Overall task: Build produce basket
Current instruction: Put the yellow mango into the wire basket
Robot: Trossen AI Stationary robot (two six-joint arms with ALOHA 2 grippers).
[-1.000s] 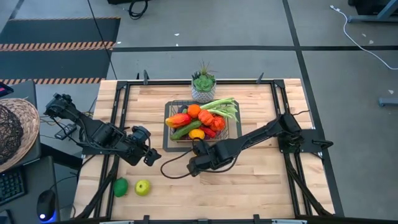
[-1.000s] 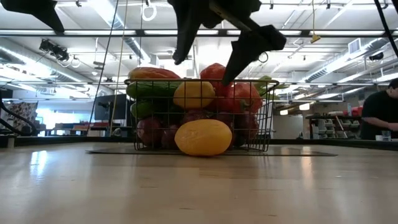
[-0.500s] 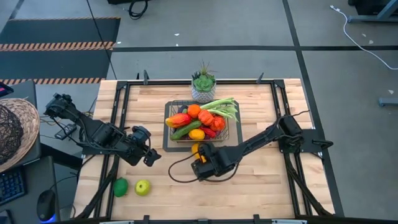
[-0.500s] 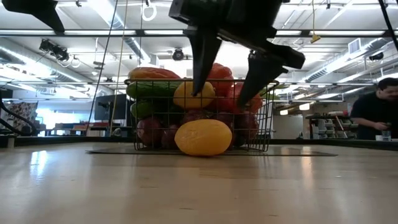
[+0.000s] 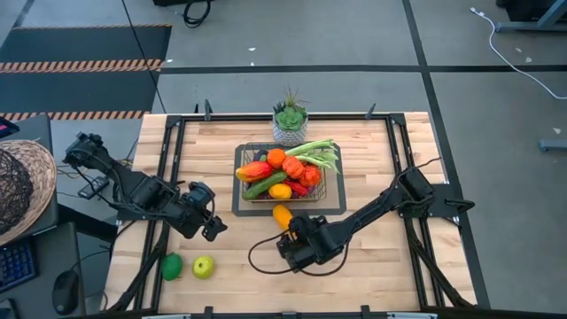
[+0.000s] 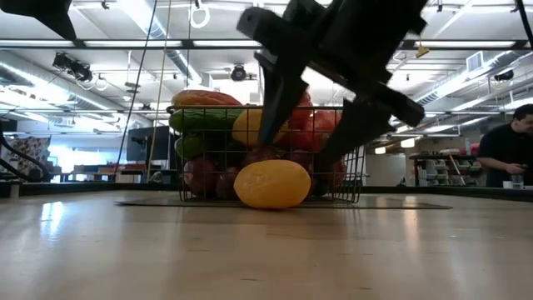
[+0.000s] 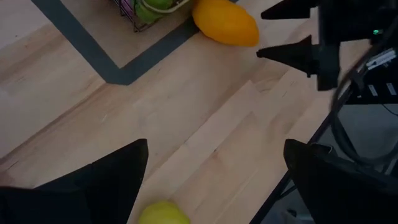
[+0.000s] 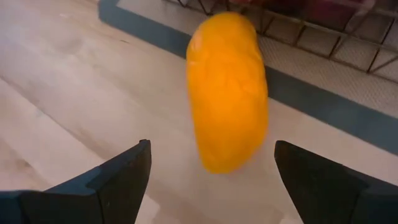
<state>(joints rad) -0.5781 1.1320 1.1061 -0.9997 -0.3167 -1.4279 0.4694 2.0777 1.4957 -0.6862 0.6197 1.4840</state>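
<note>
The dark wire basket stands on a dark mat at the middle of the table, heaped with produce: red, orange, green and yellow pieces and a leek. A long yellow-orange fruit lies on the table against the basket's near side. My right gripper is open, low, just on the near side of this fruit and pointing at it. In the right wrist view its fingers stand apart short of the fruit, touching nothing. My left gripper waits open at the left.
A green fruit and a yellow-green apple lie near the table's front left. A potted succulent stands behind the basket. A black cable loops above the wood by my right gripper. A person is far behind the table.
My right gripper has come down from the height of the basket's rim toward the table, uncovering the yellow-orange fruit in the high view. It has tipped flatter and stays open. The fruit and basket have not moved.
</note>
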